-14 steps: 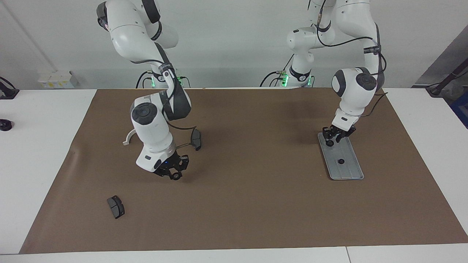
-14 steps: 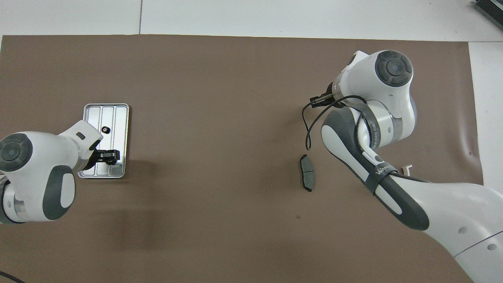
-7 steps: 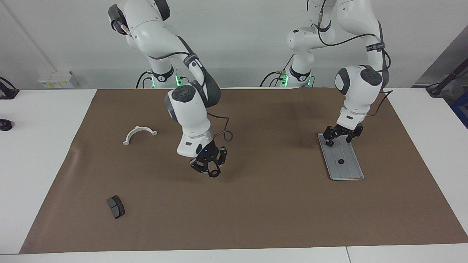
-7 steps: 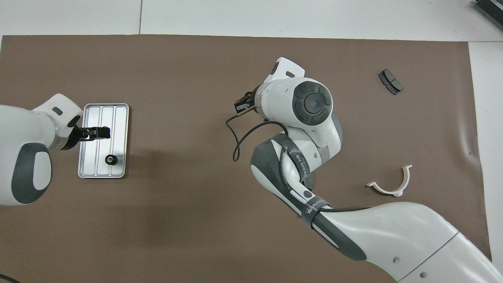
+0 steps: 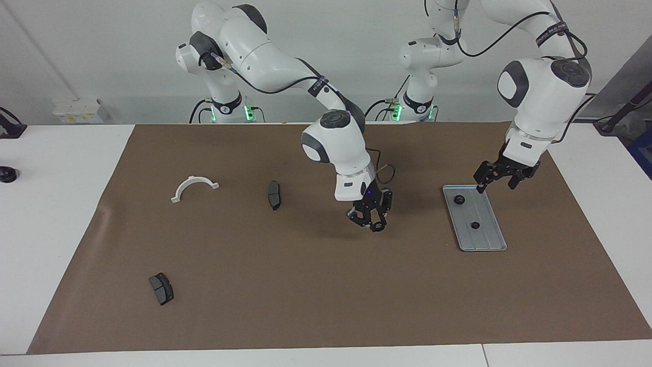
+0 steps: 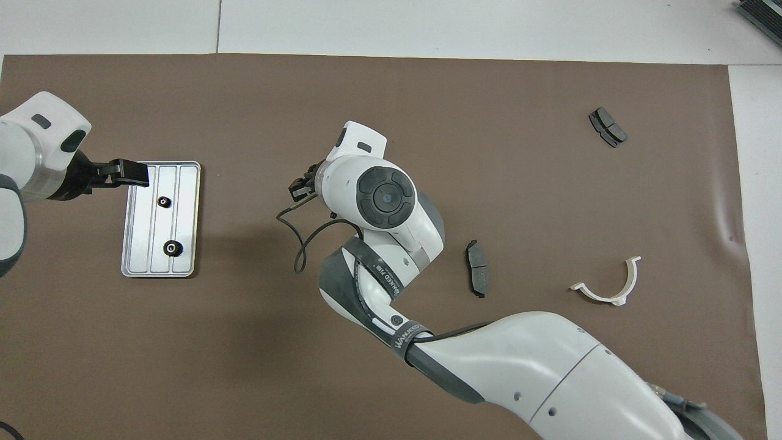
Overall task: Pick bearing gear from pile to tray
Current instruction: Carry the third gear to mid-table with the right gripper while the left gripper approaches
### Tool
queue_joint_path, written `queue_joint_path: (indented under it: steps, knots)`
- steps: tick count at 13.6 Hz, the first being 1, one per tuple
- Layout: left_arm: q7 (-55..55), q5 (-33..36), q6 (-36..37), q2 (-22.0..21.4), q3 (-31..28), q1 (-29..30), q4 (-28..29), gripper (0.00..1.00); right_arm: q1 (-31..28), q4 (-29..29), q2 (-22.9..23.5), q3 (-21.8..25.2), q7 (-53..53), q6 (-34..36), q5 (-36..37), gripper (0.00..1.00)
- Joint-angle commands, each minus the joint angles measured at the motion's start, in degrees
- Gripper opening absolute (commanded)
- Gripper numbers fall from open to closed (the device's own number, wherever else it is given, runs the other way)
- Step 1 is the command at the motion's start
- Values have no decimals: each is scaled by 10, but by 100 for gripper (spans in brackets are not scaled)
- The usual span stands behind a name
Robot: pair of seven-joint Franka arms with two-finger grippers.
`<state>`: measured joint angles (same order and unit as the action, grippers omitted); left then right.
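Note:
The silver tray lies toward the left arm's end of the table, also in the overhead view. Two small black rings lie on it, also seen from overhead. My left gripper is open and empty, raised over the tray's edge farther from the robots. My right gripper hangs over the mat between a brake pad and the tray, shut on a small black ring; its hand hides most of it from overhead.
The pile is scattered toward the right arm's end: a white half-ring bracket, a dark brake pad, and a second pad farther from the robots. A brown mat covers the table.
My right gripper has carried its ring from the pile toward the tray. My left gripper let go of a ring onto the tray, then rose and drew away.

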<state>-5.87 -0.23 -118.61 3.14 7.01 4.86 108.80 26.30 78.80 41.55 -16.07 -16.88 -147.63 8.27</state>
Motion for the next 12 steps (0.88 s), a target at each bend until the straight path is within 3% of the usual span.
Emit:
queue_joint_path:
  steps: [1,4,6,10,12]
  knots:
    - [-34,-8,-38,16,-4,-34,5,100,30,-34,24,7,-41,-8,18,22]
    - [-67,-8,-81,28,-4,-53,19,100,45,-30,17,11,-86,6,37,38]
    - [-78,-8,-103,37,-4,-56,19,100,45,-32,11,10,-90,63,48,46]
    - [-109,-11,-136,62,-2,-58,13,100,31,-31,-12,8,-84,119,47,50]
    - [-176,-11,-157,81,-4,-102,12,100,3,-25,-53,1,-58,191,37,50]
